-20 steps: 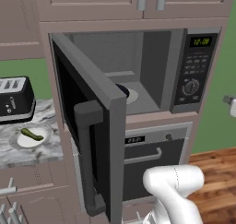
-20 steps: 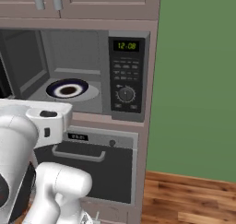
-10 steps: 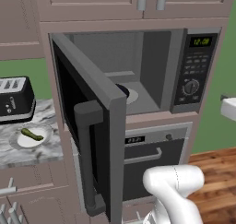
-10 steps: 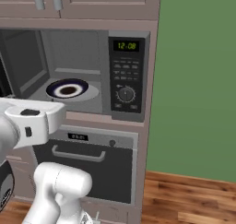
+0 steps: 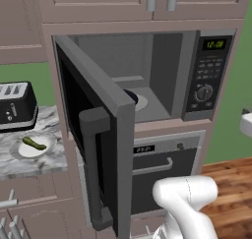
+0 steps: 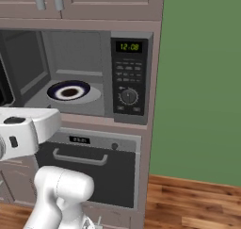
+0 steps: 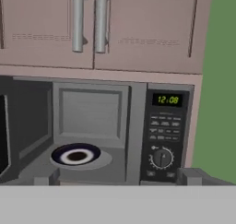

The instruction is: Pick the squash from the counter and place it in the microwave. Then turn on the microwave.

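One squash (image 5: 34, 143) lies diagonally on its plate (image 5: 19, 152); jaws spread wide, empty.

Both base views face the open microwave (image 5: 147, 85) from either side, hand view looks straight in, nearer.

The microwave (image 6: 75, 72) has a small display (image 6: 129, 46) at the top of its side control panel, showing "12:08" in green digits on black. The same green "12:08" reads clearly in the hand view. The oven (image 6: 89, 169) below carries a small dark display with pale marks too blurred to read. The panel's button labels are also too small to read.
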You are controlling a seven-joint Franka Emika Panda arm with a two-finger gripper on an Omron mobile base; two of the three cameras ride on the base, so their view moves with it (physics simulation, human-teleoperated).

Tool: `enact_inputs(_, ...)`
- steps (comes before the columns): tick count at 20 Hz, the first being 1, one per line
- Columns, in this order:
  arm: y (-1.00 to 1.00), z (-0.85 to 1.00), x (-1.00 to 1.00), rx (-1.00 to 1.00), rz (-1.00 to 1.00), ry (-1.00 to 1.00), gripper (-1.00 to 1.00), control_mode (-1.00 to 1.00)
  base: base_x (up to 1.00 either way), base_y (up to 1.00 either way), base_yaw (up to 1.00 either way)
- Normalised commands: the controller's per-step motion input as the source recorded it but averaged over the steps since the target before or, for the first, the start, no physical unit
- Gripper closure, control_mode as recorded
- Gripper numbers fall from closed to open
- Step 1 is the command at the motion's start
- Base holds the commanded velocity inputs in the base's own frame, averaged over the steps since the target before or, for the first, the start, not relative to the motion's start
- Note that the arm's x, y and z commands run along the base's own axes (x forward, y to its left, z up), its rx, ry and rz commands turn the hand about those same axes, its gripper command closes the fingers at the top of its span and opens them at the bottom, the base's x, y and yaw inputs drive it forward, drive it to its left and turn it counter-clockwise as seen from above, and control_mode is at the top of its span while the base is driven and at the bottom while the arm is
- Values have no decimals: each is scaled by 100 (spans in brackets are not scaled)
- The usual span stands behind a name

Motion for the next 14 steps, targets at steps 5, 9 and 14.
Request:
enact_inputs(5, 0, 0, -10, 0, -13, 0, -100, -100, 0, 0, 0)
enact_inputs(9, 0, -6, 0, 0, -2, 0, -100, 100, 0, 0, 0)
enact_inputs(14, 0, 0, 0, 0, 0, 0, -100, 100, -41, 0, 0)
